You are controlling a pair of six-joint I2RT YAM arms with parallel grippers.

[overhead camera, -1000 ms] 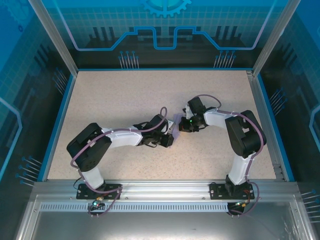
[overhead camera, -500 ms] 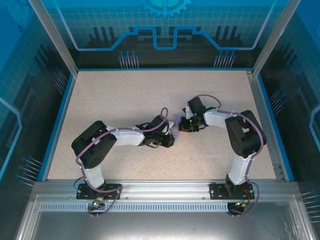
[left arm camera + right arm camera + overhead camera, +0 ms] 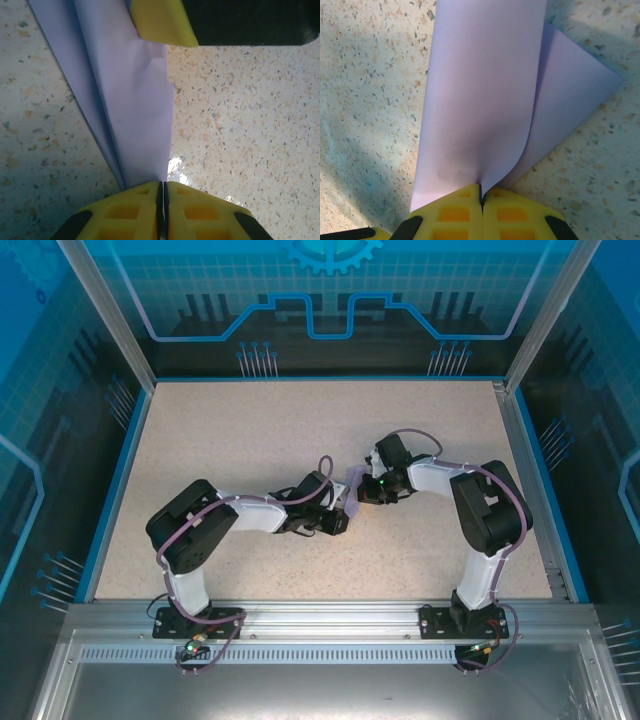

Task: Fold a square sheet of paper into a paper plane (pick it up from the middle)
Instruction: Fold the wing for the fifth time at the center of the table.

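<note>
Lavender and partly folded, the sheet of paper (image 3: 352, 480) sits near the middle of the table (image 3: 200, 440), pinched from two sides where the arms meet. The left gripper (image 3: 161, 187) has its yellow jaws pressed together on the narrow end of a layered, creased strip (image 3: 135, 100). The right gripper (image 3: 481, 192) is likewise clenched on the sheet (image 3: 480, 90), where a flap curls over a flat triangular layer lying on the speckled surface. In the overhead view the two grippers, left (image 3: 337, 516) and right (image 3: 364, 490), stand close together with the sheet between them. The step in hand looks like forming or tightening a fold midway through the plane. To do it well, one gripper would best act as an anchor while the other draws its flap over slowly, so that the edges line up before any crease is pressed. Pulling the two grips apart could tear or skew such thin paper, and the curled flap in the right wrist view will likely spring back unless it is flattened against the table. The grippers work so near each other that their fingers could collide. No bowl, tray or box takes part; the blue-rimmed table alone bears the sheet.
</note>
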